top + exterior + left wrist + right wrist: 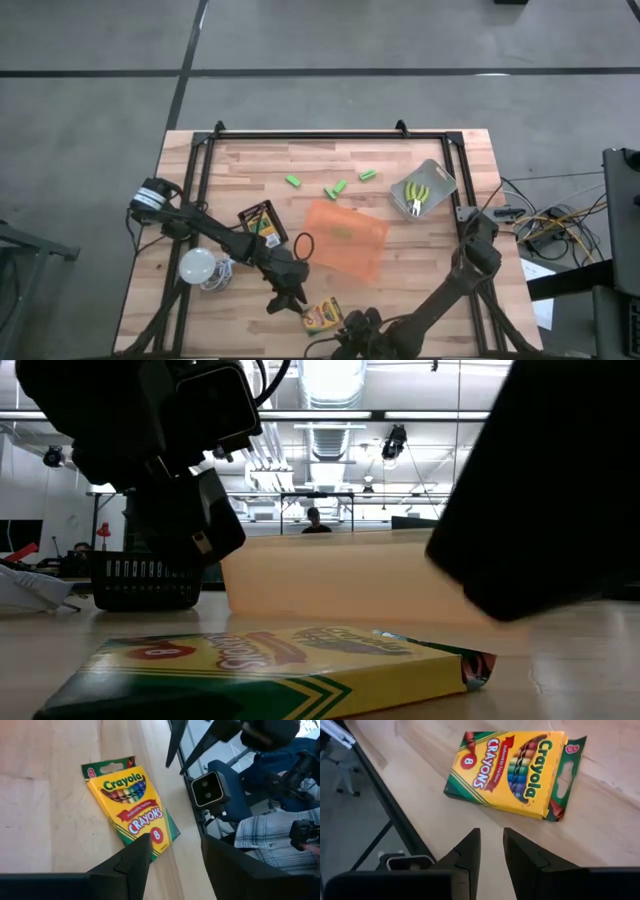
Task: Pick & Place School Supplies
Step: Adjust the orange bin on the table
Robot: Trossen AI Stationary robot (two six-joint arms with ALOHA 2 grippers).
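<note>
wooden table, viewed from above, bearing the following.

crayon box: yellow and green, lying flat near the front edge of the table, between the two grippers; not held. its hang tab sticks out. also seen in the low view, left wrist view and right wrist view.

second crayon box: yellow and green, in a black basket, left of the orange tray.

orange tray: translucent, mid-table; something shows faintly inside it.

green blocks, four: one behind the tray toward the left, two close together just behind the tray's far edge, one farther right. all loose on the wood.

yellow-handled tools: a pair, lying in a grey container at the right rear of the table.

white bulb: left front, beside the left arm.

left gripper: just left of the near crayon box, fingers spread apart, nothing between them.

right gripper: at the front edge, just beside the same box, fingers nearly together with a narrow gap, empty.
</note>
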